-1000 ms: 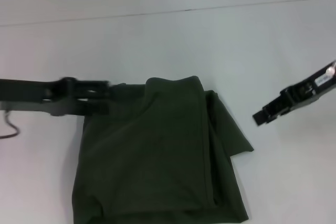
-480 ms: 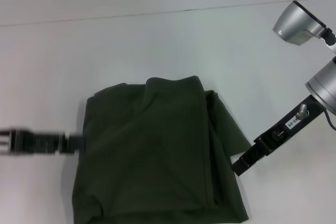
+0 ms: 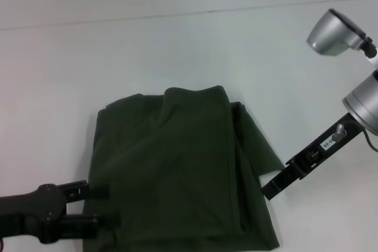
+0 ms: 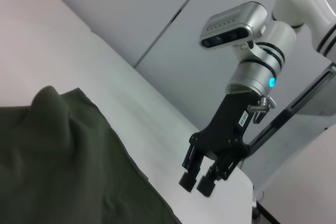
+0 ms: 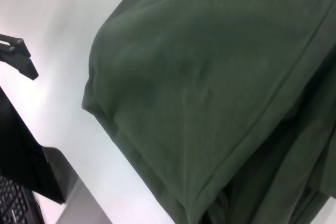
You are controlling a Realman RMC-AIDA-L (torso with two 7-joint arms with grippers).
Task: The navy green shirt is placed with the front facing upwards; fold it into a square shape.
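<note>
The shirt [image 3: 177, 169] lies folded into a rough rectangle on the white table [image 3: 177, 45], at the near centre of the head view. Only plain green cloth shows; no lettering or label is visible. Its near edge is cut off by the frame. A loose flap juts out at 3 o'clock, and layered edges run along that side. The right wrist view shows a rounded folded corner [image 5: 94, 98] and stacked hems, with the rest of the cloth cropped.

The left gripper [image 3: 97, 206] sits at the shirt's 8 o'clock corner, its two fingers spread apart, their tips at the cloth's edge; whether they touch it cannot be told. The arm behind runs off the frame.

The right gripper [image 3: 270, 190] hangs at the shirt's 4 o'clock, just beside the flap's edge. In the left wrist view its fingers [image 4: 198, 182] point down with a narrow gap between them, holding nothing.
</note>
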